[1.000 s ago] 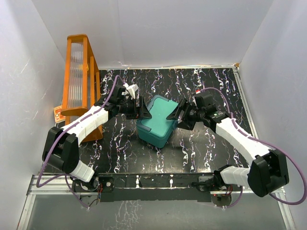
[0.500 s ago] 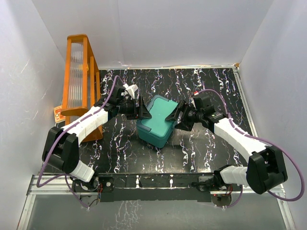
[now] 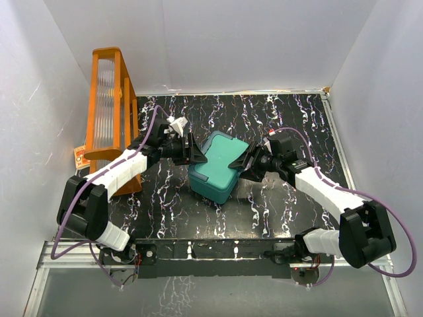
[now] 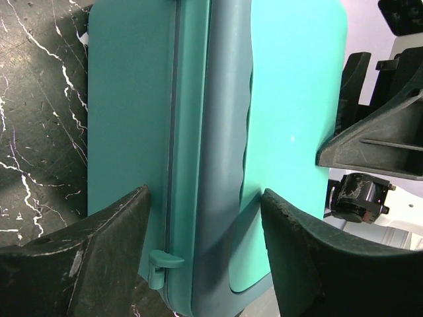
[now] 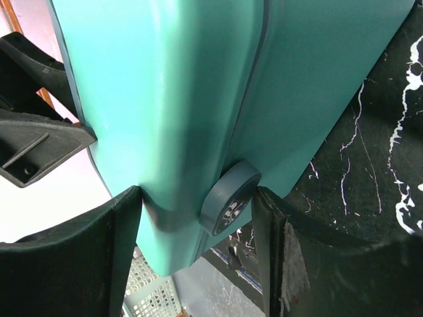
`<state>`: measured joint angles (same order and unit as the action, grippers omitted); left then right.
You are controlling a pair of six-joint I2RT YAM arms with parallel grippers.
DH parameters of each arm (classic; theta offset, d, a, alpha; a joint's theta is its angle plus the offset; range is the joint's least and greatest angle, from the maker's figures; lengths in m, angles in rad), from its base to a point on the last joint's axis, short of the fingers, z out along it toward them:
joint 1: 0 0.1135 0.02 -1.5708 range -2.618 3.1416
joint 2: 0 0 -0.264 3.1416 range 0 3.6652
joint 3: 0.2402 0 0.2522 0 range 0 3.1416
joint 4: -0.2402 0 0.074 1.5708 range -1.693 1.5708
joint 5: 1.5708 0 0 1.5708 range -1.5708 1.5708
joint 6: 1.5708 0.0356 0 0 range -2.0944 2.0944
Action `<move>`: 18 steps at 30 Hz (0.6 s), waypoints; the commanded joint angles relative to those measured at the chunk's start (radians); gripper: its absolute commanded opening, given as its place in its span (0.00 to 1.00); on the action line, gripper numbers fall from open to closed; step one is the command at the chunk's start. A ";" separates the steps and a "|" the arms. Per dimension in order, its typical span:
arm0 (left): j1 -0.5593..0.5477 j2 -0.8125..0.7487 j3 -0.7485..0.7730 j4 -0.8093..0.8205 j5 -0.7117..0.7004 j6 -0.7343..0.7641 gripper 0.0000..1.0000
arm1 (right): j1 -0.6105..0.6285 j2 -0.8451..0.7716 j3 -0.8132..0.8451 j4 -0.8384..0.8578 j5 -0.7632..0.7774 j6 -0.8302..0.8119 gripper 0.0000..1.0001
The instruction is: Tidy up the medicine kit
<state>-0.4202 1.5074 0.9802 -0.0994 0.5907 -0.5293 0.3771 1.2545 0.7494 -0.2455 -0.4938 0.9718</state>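
So, the kit (image 3: 215, 166) sits closed around the middle of the table (image 3: 291, 119), turned a bit askew, off to the right of the orange rack (image 3: 109, 99). Left gripper (image 3: 193, 153) straddles its left end and right gripper (image 3: 243, 162) its right end, both with jaws apart and the box's edge between the fingers. Fingers look right up against the plastic, but I can't tell if either's actually clamping. One right finger's just beside a round knob (image 5: 230, 197).

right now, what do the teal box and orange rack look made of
The medicine kit looks like moulded plastic, smooth with a soft satin sheen: rounded corners, a moulded seam and small tab. The orange rack seems a painted or plastic orange frame around pale ribbed translucent panels; which it is, the view leaves open.
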 commanded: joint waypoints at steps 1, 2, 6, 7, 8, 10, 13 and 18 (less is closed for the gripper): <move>-0.028 0.037 -0.071 -0.101 -0.034 0.029 0.56 | 0.020 0.007 -0.011 0.189 -0.035 0.016 0.55; -0.028 0.033 -0.068 -0.104 -0.046 0.030 0.56 | 0.020 0.009 -0.013 0.184 -0.029 0.013 0.55; -0.028 0.014 -0.039 -0.139 -0.114 0.027 0.61 | 0.019 0.003 -0.004 0.138 0.017 -0.018 0.61; -0.028 0.010 -0.026 -0.152 -0.140 0.024 0.64 | 0.020 -0.003 0.003 0.117 0.040 -0.032 0.64; -0.028 0.006 -0.011 -0.163 -0.169 0.023 0.66 | 0.020 -0.009 0.007 0.097 0.063 -0.045 0.67; -0.028 -0.002 0.021 -0.184 -0.217 0.021 0.72 | 0.020 -0.025 0.011 0.066 0.123 -0.065 0.74; -0.026 -0.004 0.093 -0.222 -0.256 0.031 0.81 | 0.018 -0.054 0.021 0.037 0.180 -0.101 0.80; -0.026 -0.003 0.249 -0.319 -0.307 0.076 0.98 | 0.015 -0.104 0.099 -0.056 0.305 -0.188 0.83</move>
<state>-0.4473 1.5082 1.1061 -0.2787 0.3836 -0.5137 0.3950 1.2079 0.7494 -0.2478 -0.3424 0.8841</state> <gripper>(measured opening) 0.918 0.821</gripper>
